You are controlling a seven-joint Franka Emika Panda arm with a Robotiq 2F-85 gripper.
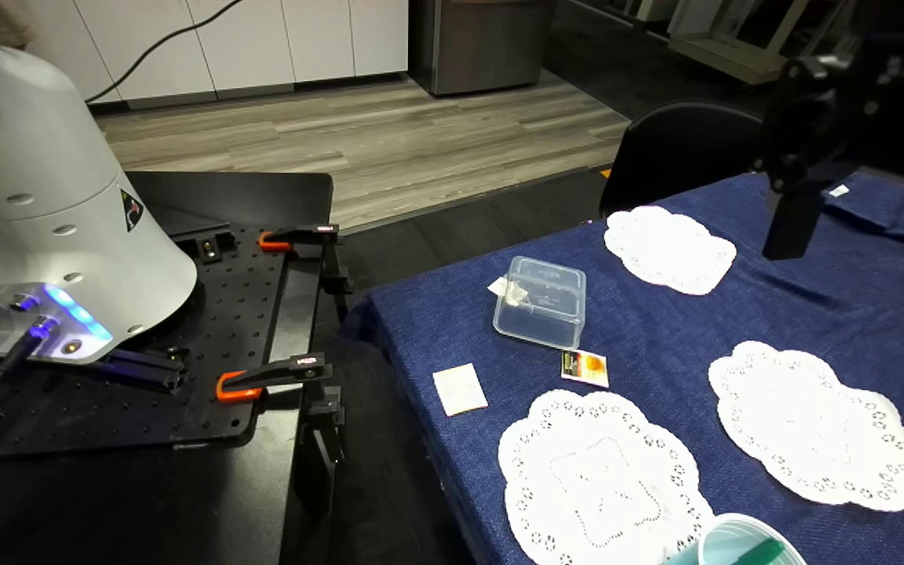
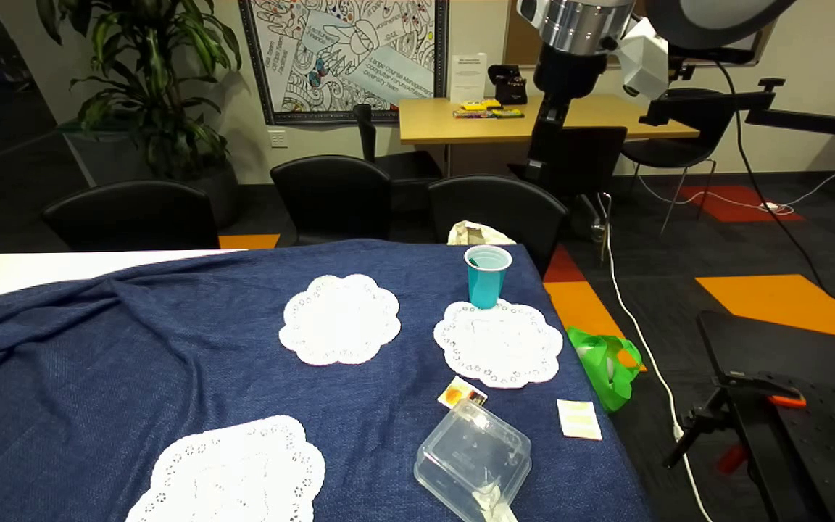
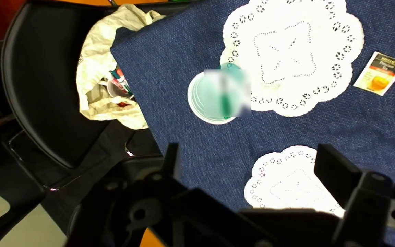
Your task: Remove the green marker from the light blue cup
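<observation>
Pincer hangs spread wide, higher than the cup.

The light blue cup, pale-rimmed, stood upright at the edge of a doily. The green marker slanted inside.

The tablecloth is done in plain navy, and the doilies are all white, edged with a punched-out flowery pattern. The cup is coloured teal, rimmed in off-white, the marker's done in green, and the gripper's mostly finished in black.
</observation>
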